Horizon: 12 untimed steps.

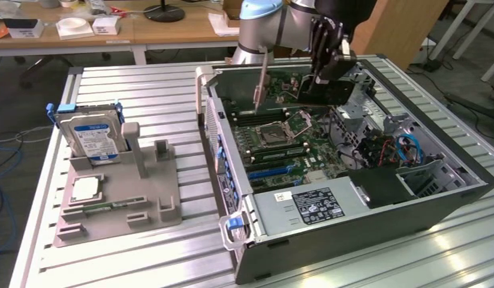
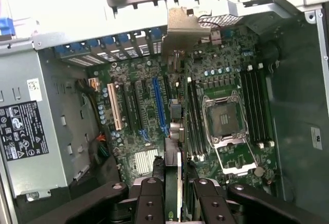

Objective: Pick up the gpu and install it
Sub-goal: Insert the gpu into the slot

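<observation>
My gripper (image 1: pixel 327 78) hangs over the open computer case (image 1: pixel 439 198), shut on the gpu (image 1: pixel 333 93), a thin dark card held on edge. The card's silvery metal bracket (image 1: pixel 261 84) points down toward the rear of the motherboard (image 1: pixel 291 150). In the wrist view the gpu (image 2: pixel 176 183) runs edge-on between my two black fingers (image 2: pixel 150 198), and its bracket (image 2: pixel 184 26) sits at the far end. It hovers above the board, close to the blue expansion slot (image 2: pixel 159 106), and is not seated.
A power supply (image 1: pixel 307 207) fills the case's near corner. The CPU socket (image 1: pixel 279 129) stands open mid-board, with cables (image 1: pixel 407 150) toward the exterior view's right. On the slatted table, a grey fixture (image 1: pixel 119 198) holds a hard drive (image 1: pixel 91 138).
</observation>
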Each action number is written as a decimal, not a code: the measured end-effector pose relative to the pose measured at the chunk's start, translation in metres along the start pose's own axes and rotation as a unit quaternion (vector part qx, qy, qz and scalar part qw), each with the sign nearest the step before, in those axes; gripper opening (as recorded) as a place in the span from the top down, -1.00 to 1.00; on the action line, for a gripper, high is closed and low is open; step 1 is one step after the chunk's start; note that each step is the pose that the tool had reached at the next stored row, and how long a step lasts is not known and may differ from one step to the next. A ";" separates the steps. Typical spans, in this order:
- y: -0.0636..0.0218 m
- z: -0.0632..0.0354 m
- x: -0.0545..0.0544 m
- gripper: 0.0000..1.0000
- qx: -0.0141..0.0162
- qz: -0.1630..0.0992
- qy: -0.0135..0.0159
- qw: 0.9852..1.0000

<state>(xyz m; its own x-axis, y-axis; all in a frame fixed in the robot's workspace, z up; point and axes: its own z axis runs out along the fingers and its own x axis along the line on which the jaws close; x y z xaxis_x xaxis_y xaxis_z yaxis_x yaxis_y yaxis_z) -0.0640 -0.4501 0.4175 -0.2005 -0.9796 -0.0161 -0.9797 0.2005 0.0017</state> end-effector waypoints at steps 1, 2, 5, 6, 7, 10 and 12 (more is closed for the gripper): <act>0.0000 0.0002 0.000 0.47 0.000 -0.005 0.000 1.000; 0.0000 0.0003 0.000 0.47 0.000 -0.010 0.000 1.000; 0.0000 0.0010 0.000 0.47 0.000 -0.023 0.000 1.000; 0.0000 0.0012 0.000 0.47 0.000 -0.026 0.000 1.000; 0.0000 0.0016 0.000 0.47 0.000 -0.030 0.000 1.000; -0.0002 0.0049 0.001 0.47 0.000 -0.044 0.000 0.999; -0.0003 0.0051 0.001 0.47 -0.001 -0.046 0.000 0.999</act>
<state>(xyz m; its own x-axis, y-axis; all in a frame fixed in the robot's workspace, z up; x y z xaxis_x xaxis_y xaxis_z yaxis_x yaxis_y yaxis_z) -0.0640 -0.4512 0.4123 -0.1096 -0.9938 -0.0162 -0.9940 0.1096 0.0012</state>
